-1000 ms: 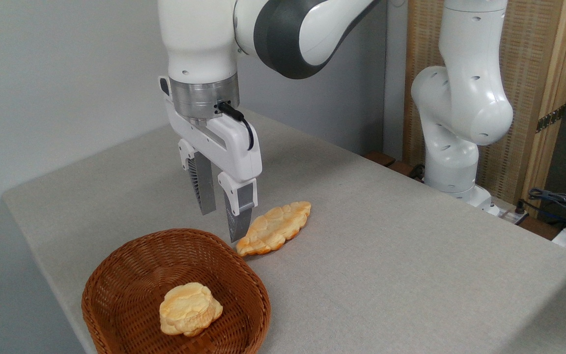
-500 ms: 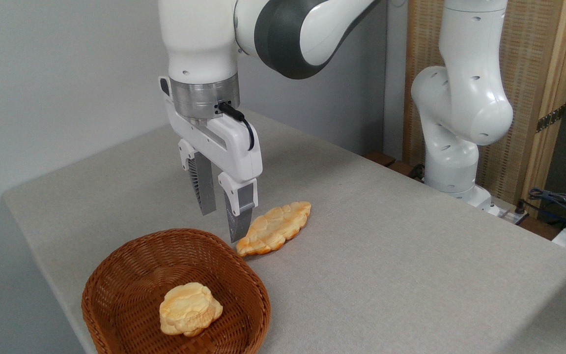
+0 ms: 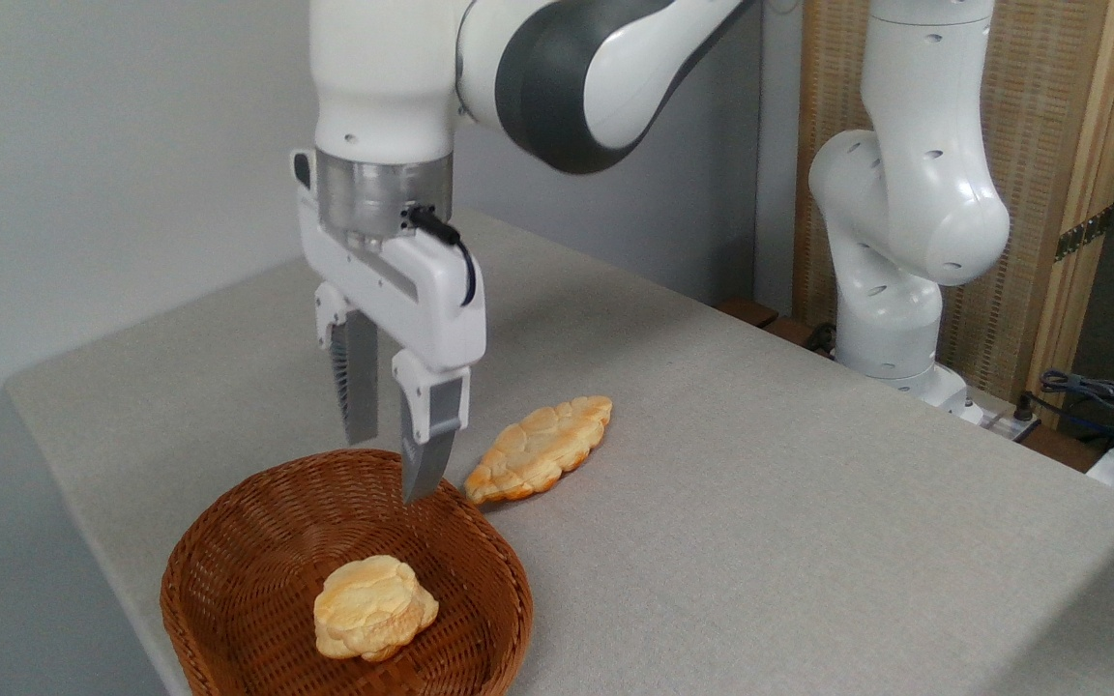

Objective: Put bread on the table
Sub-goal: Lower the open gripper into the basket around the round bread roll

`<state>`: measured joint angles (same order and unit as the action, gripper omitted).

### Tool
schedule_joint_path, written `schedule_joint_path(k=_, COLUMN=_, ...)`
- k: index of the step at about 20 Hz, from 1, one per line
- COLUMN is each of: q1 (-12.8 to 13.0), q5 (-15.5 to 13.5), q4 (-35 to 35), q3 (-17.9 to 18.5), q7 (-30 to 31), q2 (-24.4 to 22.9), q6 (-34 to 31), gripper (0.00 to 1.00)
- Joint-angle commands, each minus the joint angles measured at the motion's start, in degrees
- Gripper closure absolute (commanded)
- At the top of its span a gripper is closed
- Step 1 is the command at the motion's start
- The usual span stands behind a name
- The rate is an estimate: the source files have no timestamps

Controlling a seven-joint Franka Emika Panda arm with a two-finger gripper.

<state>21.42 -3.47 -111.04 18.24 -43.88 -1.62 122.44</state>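
Lay in the brown wicker basket (image 3: 228, 541), toward its near side: the small bread bun (image 3: 374, 608), not yet lifted to the grey table (image 3: 760, 464). Hung above the basket's far rim, well clear of the bun: the gripper (image 3: 393, 464), fingers spread and empty. Likely risks: clipping the woven rim on descent, or drifting toward the leaf-shaped flat bread (image 3: 540, 448) just beside the basket.
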Motion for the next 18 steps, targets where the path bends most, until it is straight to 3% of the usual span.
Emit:
schedule_joint_path(k=1, q1=0.3, q5=0.3, q4=0.3, q3=1.9, q7=-0.3, q2=3.0, q6=5.3, gripper=0.0)
schedule_joint_path(k=10, q1=0.3, q5=0.7, q4=0.4, q3=2.6, q7=-0.5, q2=9.7, q6=12.3, gripper=0.0)
schedule_joint_path(k=18, q1=0.4, q5=0.8, q4=0.3, q3=2.7, q7=-0.7, q2=11.2, q6=13.0, gripper=0.0)
